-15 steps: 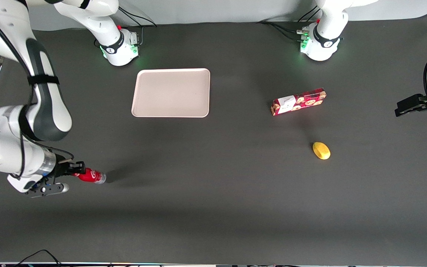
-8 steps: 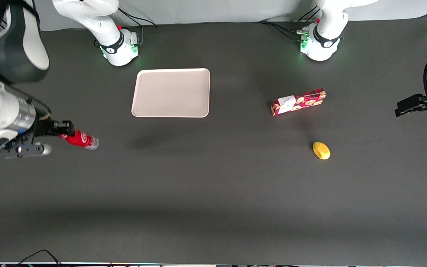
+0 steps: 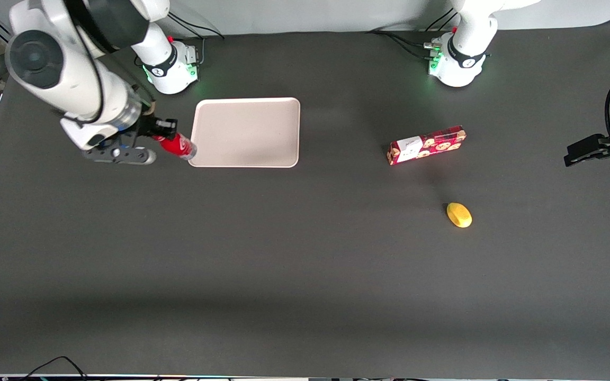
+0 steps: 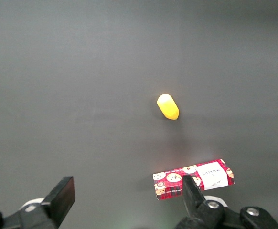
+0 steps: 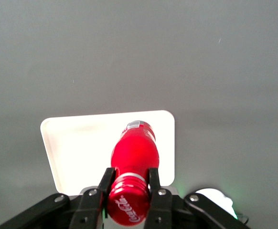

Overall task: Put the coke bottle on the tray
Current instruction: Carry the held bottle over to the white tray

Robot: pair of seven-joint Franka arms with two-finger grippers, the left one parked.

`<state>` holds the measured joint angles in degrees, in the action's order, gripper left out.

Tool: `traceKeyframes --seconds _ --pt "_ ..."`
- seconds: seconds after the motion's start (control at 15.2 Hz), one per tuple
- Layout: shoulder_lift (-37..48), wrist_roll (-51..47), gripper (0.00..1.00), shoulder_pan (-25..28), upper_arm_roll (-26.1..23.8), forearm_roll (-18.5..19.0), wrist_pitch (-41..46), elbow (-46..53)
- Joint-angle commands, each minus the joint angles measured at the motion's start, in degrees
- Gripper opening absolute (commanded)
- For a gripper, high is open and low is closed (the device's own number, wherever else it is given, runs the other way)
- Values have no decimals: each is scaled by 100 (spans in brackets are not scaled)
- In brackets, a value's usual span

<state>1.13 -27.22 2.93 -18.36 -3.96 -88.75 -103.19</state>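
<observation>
The table [image 3: 305, 275] has a dark gray top. A pale pink tray [image 3: 245, 132] lies flat on it, near the working arm's end. A red cookie box [image 3: 427, 145] lies on the table toward the parked arm's end. A small yellow thing [image 3: 459, 215] lies near the box, a bit closer to the front camera. The 2 white arm bases [image 3: 170, 69] stand on the table edge farthest from the front camera. The gripper [image 3: 163, 128] hangs above the table just beside the tray, pinching the coke bottle [image 3: 179, 146] by its neck.
</observation>
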Motion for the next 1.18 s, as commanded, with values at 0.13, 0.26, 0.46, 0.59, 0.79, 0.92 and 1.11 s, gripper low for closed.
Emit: traceKeyframes --seconds 0.13,0.26,0.46,0.59,0.79,0.92,1.11 --pt "1292 -328 0 -30 -519 -509 -967 -2097" --pt "1495 -337 0 -30 -738 -518 -1257 -2642" --pt "1697 -311 0 -12 -748 -509 -1810 -3380" --pt "1706 -258 0 -12 -748 -509 -2241 -3733" --pt "1689 -231 0 -12 -757 -509 -2865 -4137" --pt "1698 -231 0 -3 -766 -500 -3138 -4375" --pt "1645 -231 0 -3 -880 -500 -3315 -4551"
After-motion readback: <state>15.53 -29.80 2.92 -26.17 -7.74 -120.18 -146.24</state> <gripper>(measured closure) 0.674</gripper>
